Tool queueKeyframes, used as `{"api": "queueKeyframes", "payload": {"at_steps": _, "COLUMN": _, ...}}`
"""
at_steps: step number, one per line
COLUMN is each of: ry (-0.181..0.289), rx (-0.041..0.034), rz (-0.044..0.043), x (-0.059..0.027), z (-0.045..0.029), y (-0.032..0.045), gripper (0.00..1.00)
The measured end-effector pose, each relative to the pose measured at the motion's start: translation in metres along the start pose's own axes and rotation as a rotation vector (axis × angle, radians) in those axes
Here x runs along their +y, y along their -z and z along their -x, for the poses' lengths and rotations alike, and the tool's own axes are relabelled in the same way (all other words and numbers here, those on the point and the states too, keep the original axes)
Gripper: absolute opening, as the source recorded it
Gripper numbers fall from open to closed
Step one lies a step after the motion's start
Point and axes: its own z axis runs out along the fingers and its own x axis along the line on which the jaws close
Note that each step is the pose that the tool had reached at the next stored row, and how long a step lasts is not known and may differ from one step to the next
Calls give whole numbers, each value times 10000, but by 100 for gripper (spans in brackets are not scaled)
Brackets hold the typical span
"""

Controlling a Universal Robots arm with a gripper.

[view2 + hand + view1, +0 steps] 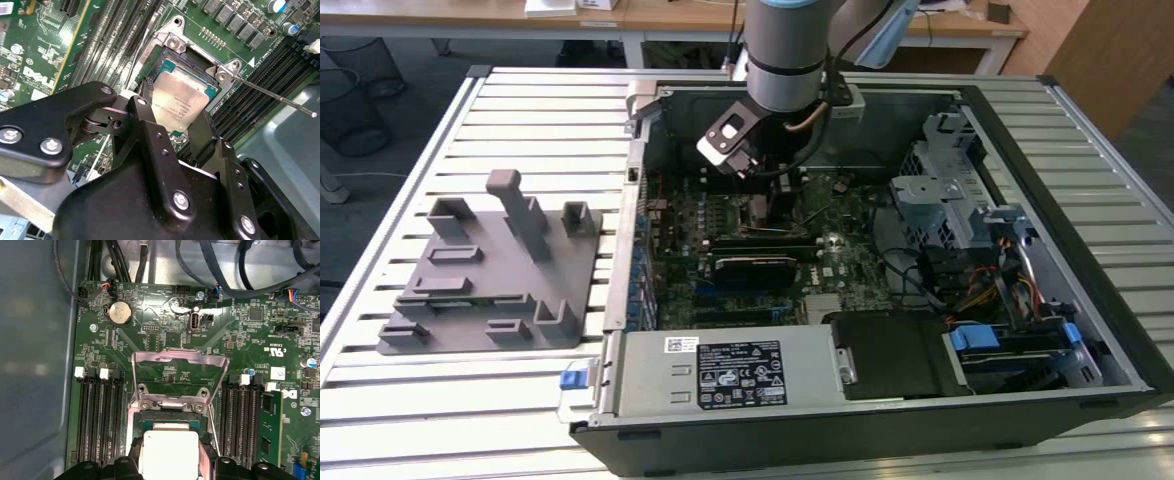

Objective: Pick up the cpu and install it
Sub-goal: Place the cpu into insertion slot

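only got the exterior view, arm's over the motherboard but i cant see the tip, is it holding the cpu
Observer: Yes. In the second wrist view the black gripper is shut on the small flat square cpu with the silver-grey metal top.
Operator: socket open
Observer: Yes. In the first wrist view the silver metal load plate stands flipped up off the socket frame.
Operator: and the lever
Observer: In the second wrist view the thin metal lever rod sticks out free, across the long black memory slots.
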Motion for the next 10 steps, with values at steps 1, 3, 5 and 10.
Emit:
{"api": "queueKeyframes", "payload": {"at_steps": 1, "ry": -18, "rx": 0, "rz": 0, "x": 0, "z": -2, "y": -6, "gripper": 53}}
{"api": "queueKeyframes", "payload": {"at_steps": 3, "ry": -90, "rx": -4, "rz": 0, "x": 0, "z": -2, "y": -16, "gripper": 53}}
{"api": "queueKeyframes", "payload": {"at_steps": 5, "ry": -161, "rx": -6, "rz": 0, "x": -1, "z": -2, "y": -28, "gripper": 53}}
{"api": "queueKeyframes", "payload": {"at_steps": 10, "ry": -194, "rx": -7, "rz": 0, "x": -2, "z": -2, "y": -81, "gripper": 53}}
